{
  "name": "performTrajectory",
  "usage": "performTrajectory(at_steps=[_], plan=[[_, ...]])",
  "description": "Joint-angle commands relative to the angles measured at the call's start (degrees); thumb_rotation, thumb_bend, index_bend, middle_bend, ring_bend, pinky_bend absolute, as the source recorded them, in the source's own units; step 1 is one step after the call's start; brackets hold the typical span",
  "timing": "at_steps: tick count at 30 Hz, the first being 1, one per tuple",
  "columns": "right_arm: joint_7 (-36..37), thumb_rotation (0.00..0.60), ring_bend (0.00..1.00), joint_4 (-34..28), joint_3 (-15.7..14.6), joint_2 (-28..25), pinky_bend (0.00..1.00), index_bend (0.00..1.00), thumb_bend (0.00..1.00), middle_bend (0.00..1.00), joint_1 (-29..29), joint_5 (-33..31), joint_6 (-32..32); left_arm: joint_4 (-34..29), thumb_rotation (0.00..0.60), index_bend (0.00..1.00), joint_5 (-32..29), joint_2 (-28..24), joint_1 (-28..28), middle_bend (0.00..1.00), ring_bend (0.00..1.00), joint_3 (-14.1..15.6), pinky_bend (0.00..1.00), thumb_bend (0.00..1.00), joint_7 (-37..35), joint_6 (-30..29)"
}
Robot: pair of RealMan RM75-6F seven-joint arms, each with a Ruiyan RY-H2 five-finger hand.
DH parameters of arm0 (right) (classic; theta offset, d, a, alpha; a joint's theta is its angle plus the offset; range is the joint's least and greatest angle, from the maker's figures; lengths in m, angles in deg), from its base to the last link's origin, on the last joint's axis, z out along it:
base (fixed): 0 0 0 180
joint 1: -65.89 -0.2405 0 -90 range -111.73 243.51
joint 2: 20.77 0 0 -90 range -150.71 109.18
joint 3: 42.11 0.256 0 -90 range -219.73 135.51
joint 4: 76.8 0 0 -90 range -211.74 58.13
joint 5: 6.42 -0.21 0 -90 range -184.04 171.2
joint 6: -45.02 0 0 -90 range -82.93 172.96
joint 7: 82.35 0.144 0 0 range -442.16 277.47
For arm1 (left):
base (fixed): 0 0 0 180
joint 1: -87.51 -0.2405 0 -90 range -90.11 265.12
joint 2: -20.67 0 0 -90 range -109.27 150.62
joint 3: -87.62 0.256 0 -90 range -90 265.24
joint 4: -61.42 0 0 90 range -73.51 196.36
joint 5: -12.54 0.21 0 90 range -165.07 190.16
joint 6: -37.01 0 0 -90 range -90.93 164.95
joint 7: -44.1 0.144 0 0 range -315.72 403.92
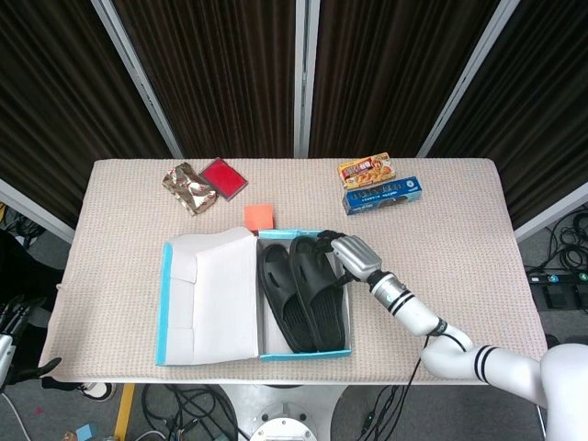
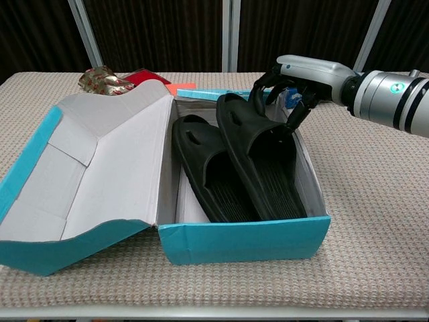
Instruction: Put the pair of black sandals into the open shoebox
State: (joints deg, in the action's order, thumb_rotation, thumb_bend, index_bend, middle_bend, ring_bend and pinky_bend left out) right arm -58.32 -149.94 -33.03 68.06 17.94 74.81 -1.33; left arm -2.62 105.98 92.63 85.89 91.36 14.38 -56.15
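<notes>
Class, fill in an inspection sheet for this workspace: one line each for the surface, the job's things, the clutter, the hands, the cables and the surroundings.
Surface: table covered with beige woven cloth.
Job's things: both black sandals lie side by side inside the open shoebox; its lid is folded out to the left.
Clutter: crumpled foil wrapper, red packet, orange card, yellow food box, blue box, all behind the shoebox.
Hands: right hand at the shoebox's far right corner, fingers curled down by the right sandal's strap; contact unclear. Left hand: open, off the table's left edge.
Cables: loose cables on the floor below the table.
Surroundings: dark curtains with pale metal posts.
</notes>
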Motion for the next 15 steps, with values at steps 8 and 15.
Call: performTrajectory(at_steps=[8, 15], plan=[[-1.94, 0.6, 0.0, -4.52, 0.28, -4.69, 0.14, 0.11, 0.0, 0.24, -0.61, -2.11, 2.9, -0.49, 0.6, 0.11, 0.13, -0.2, 0.13, 0.14, 0.0, 0.08, 0.11, 0.07, 0.28, 0.16], [-3.48, 0.6, 0.0, -10.05, 1.39, -9.27, 0.12, 0.07, 0.0, 0.21, -0.05, -4.34, 2.96, -1.19, 0.6, 0.11, 0.39, -0.4, 0.24, 0.14, 0.0, 0.16, 0.11, 0.07, 0.56, 0.07]])
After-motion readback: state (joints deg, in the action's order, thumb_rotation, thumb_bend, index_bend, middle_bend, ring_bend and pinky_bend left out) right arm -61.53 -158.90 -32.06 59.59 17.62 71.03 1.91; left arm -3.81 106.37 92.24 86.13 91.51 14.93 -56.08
